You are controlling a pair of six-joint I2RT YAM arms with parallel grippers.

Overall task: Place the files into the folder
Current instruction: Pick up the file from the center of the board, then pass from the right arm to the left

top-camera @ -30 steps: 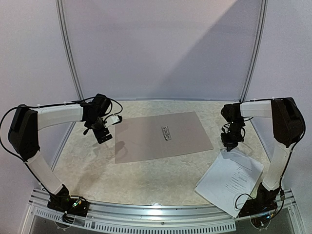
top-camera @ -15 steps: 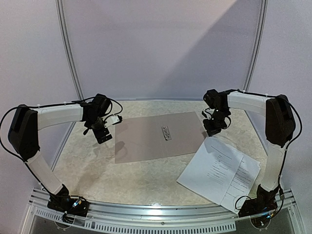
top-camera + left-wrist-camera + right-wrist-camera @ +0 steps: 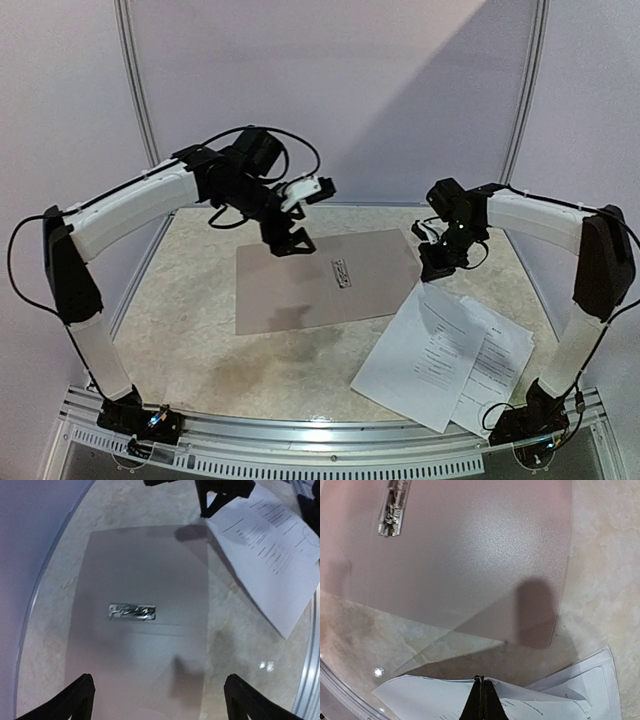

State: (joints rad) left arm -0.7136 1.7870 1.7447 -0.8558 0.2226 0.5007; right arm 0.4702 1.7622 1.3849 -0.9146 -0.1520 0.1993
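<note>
The files [image 3: 440, 345] are found at the near-right of the table [image 3: 190, 340], fanned into two loose layers. Their long axis is skewed, running from the near-left up toward the far-right. The far corner of the top layer is lifted and just about reaches the near-right corner of the folder [image 3: 320, 285].

The folder is laid flat and open in the middle, long axis across the table and tilted a bit, with the silver clip [image 3: 342, 272] exposed roughly mid-sheet. So the target lies to the left of the files and slightly farther back, and that's the one direction the whole thing hinges on.

The right gripper [image 3: 437, 265] is clearly the nearer one. It's parked right at that lifted corner, and in the right wrist view its fingers are seen pressed together on the paper's edge, so the files are judged to be pinched. The right arm is stretched forward and bent inward over the folder's right edge.

The left gripper [image 3: 292, 243] is held high over the folder's far-left part, fingers spread wide with nothing in them. The left arm is arched up and across. A drag leftward over the cover is probably what's called for, and the loose lower layer could easily get left behind.
</note>
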